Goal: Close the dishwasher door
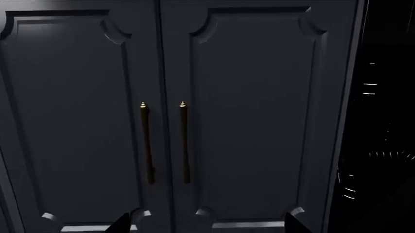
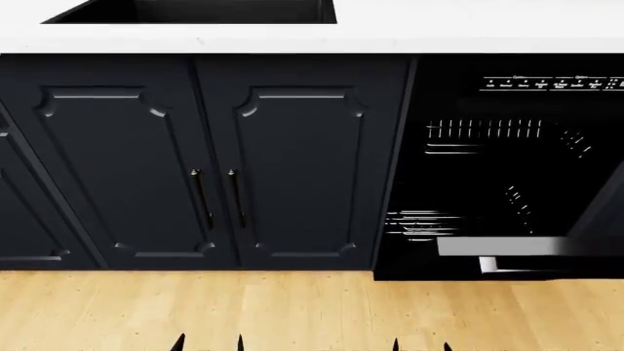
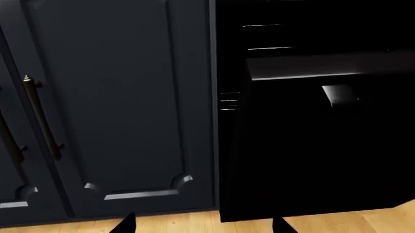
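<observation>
Navy cabinet doors point(image 2: 204, 161) are seen below a white countertop point(image 2: 468, 33). At right, the dishwasher door point(image 2: 527, 248) hangs lowered. Left gripper point(image 2: 209, 342) and right gripper point(image 2: 421, 345) are spread.

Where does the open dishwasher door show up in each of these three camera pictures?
Head view: the dishwasher door hangs open at the lower right, silver edge strip and handle facing the camera.
Right wrist view: it fills the right half, handle near the top.
Left wrist view: the door is not visible; only the dark dishwasher interior shows at the right edge.
Shared landmark: the navy cabinet door beside the dishwasher.
</observation>
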